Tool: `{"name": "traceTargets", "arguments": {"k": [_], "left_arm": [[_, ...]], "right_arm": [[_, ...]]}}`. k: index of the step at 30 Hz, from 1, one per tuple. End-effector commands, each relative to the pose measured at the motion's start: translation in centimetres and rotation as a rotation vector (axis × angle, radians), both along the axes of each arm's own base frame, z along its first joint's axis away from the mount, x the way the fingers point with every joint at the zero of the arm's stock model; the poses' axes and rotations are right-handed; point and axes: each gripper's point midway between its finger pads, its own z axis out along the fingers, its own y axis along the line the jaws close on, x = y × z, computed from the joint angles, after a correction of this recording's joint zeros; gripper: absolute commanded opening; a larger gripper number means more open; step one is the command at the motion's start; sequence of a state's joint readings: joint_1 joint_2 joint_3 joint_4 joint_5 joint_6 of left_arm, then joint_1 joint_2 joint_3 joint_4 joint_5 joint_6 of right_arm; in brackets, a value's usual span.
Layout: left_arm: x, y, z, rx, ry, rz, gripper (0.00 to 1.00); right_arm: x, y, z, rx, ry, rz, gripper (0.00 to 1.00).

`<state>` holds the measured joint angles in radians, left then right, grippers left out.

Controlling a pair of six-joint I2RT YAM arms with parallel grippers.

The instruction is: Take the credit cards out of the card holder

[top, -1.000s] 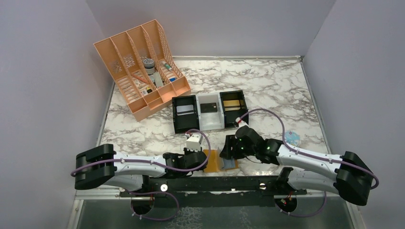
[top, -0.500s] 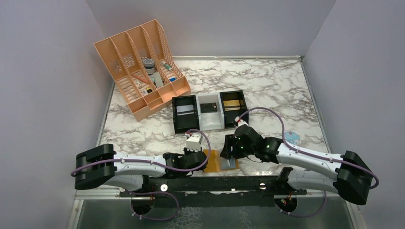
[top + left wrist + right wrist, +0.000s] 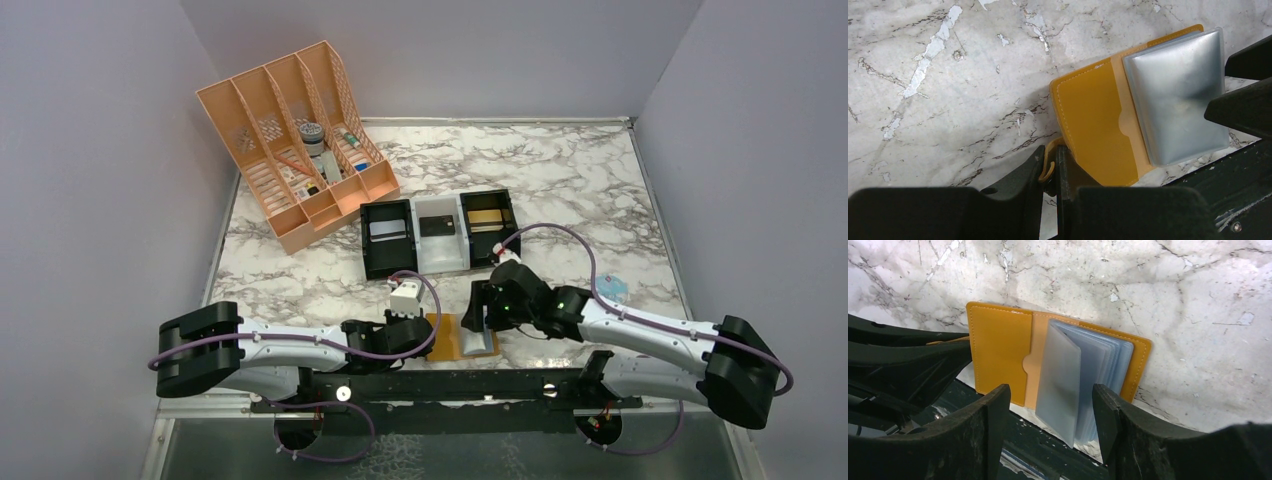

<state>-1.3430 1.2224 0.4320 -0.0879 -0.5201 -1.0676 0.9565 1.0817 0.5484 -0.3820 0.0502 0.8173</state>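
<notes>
The mustard-tan card holder lies open like a book by the table's front edge. My left gripper is shut on a thin tan flap at the left cover's edge. On the right half sits a stack of pale blue-grey leaves, with one leaf standing up from it. I cannot tell credit cards from sleeves in this stack. My right gripper hovers open over the stack, one finger on each side of the raised leaf and not touching it. From above, the right gripper covers part of the holder.
Three small bins stand in a row behind the holder, each with a flat item inside. An orange file organizer is at the back left. A clear-blue packet lies to the right. The black base rail runs just in front.
My right gripper's fingers have spread wider and shifted slightly toward the holder's middle. A pale leaf now stands up from the stack. The left gripper has not moved.
</notes>
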Motion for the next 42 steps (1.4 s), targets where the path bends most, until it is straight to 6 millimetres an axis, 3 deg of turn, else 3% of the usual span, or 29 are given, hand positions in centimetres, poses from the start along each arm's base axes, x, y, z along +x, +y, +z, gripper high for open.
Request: {"name": "traceTargets", "arguments": {"k": [1,8,16,26,30,34,38,42], "left_arm": [[0.3,-0.2,0.5,-0.001,-0.014,0.008,0.00],[0.3,-0.1,0.5,-0.003,-0.016,0.010,0.00],[0.3,-0.2,0.5,-0.009,-0.015,0.009,0.00],[0.3,-0.3,0.4,-0.022,-0.014,0.014,0.00],[0.4,-0.2,0.7,-0.040,-0.021,0.025,0.00],[0.4,0.3,0.9,-0.055,-0.022,0.040,0.00],[0.4,0.8,1.5,-0.093,-0.032,0.054,0.18],[0.4,1.0,2.0,-0.145,-0.039,0.057,0.34]], "right_arm": [[-0.5,1.0,-0.8,0.025,0.031,0.026,0.62],[-0.6,1.2,-1.9,-0.011,0.059,0.044,0.62],[-2.2,5.2,1.6,0.234,0.057,0.209,0.59],[-3.5,8.4,4.3,0.411,0.086,0.339,0.58],[-3.8,9.6,3.4,0.430,0.141,0.361,0.58],[-2.7,9.7,1.1,0.401,0.158,0.264,0.58],[-1.9,9.0,-1.0,0.353,0.181,0.164,0.58],[-1.5,8.1,-0.8,0.360,0.155,0.104,0.59]]}}
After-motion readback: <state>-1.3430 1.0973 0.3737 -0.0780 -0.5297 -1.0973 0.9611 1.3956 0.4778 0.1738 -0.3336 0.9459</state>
